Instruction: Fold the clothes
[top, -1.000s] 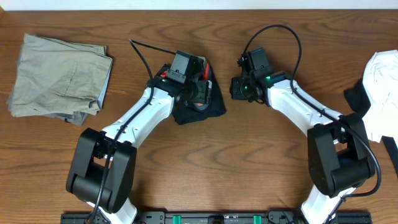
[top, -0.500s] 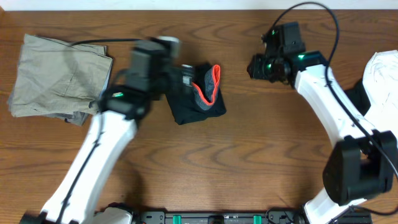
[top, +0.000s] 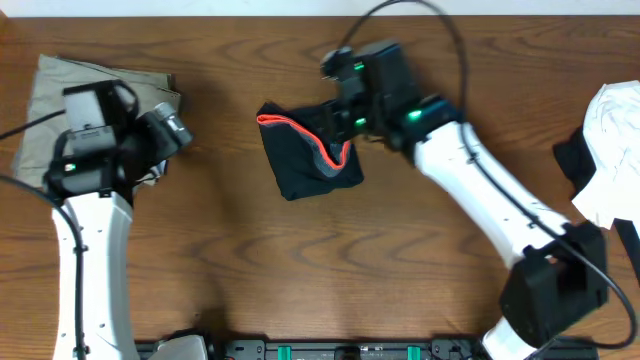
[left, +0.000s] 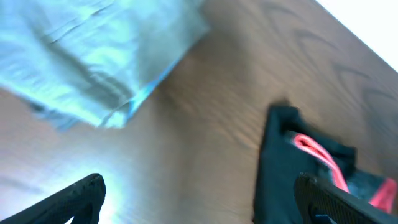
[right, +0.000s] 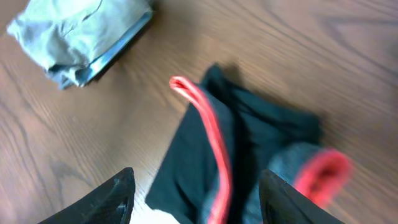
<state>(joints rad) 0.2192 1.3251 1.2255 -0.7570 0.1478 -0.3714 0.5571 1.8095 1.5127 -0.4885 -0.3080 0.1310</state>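
Since the leggings (top: 300, 172) seem limp and stretchy, we'd pinch their eleven-o'clock waistband (top: 298, 132) with the right end effector (right: 198, 180), gaping empty like the left end effector (left: 199, 190).

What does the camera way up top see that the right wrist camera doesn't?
Only the top camera shows the white garment at the table's right side, the left hand and most of both arms. Only the right wrist camera shows the right hand up close, its fingers spread open over the black leggings. Both show those leggings with their red waistband, the khaki trousers and the wooden table.
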